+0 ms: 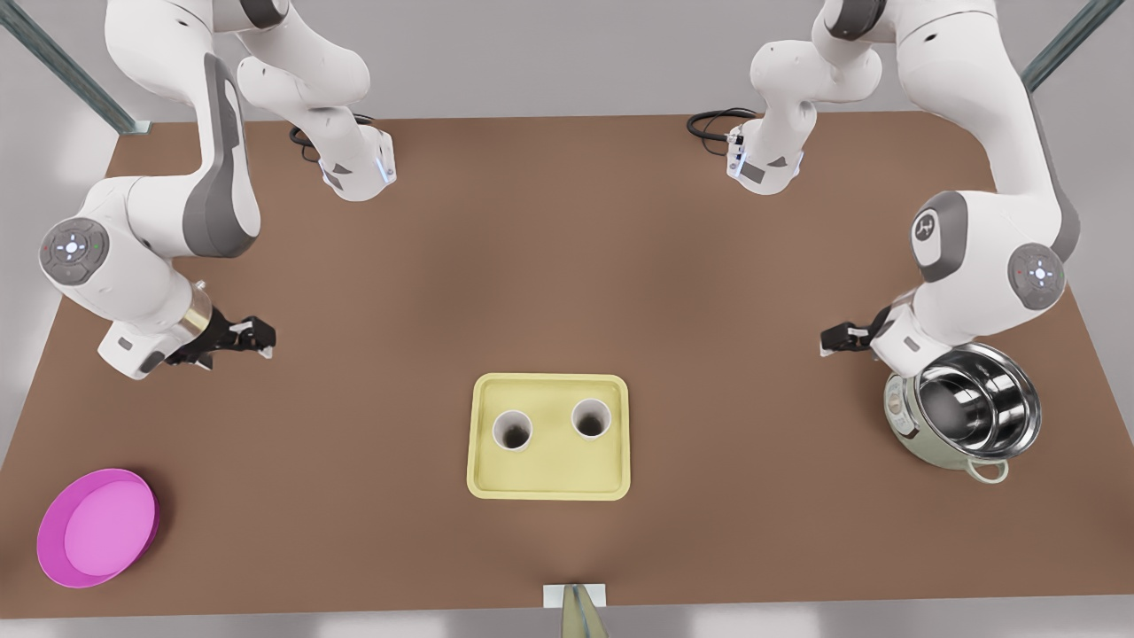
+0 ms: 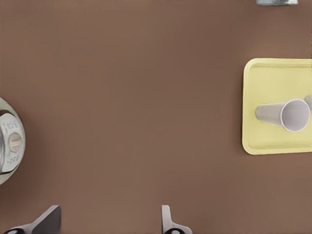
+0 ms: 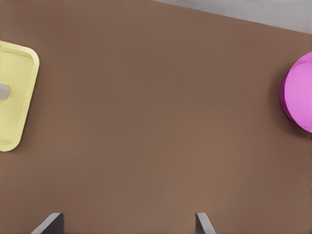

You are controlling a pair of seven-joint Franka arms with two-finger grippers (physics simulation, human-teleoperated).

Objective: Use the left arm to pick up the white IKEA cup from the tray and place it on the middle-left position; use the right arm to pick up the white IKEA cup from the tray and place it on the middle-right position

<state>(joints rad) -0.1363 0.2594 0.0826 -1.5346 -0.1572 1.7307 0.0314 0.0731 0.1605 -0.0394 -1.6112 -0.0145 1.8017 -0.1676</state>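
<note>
Two white cups stand upright in the pale yellow tray (image 1: 549,478) at the table's front middle, one (image 1: 512,431) toward the front view's left and one (image 1: 591,418) toward its right. The left wrist view shows the tray (image 2: 265,87) with the nearer cup (image 2: 285,115). The right wrist view catches the tray's end (image 3: 14,97) and a sliver of a cup (image 3: 4,91). My left gripper (image 1: 833,339) (image 2: 108,224) hangs open over bare table at the front view's right. Open too, my right gripper (image 1: 257,335) (image 3: 127,224) hovers at the front view's left. Both positions are unmarked brown tabletop.
A steel pot (image 1: 970,412) (image 2: 7,141) sits right beside the left arm's wrist. A round pink dish (image 1: 97,527) (image 3: 297,92) lies at the front corner on the right gripper's side. A small grey fixture (image 1: 576,602) sits at the front edge.
</note>
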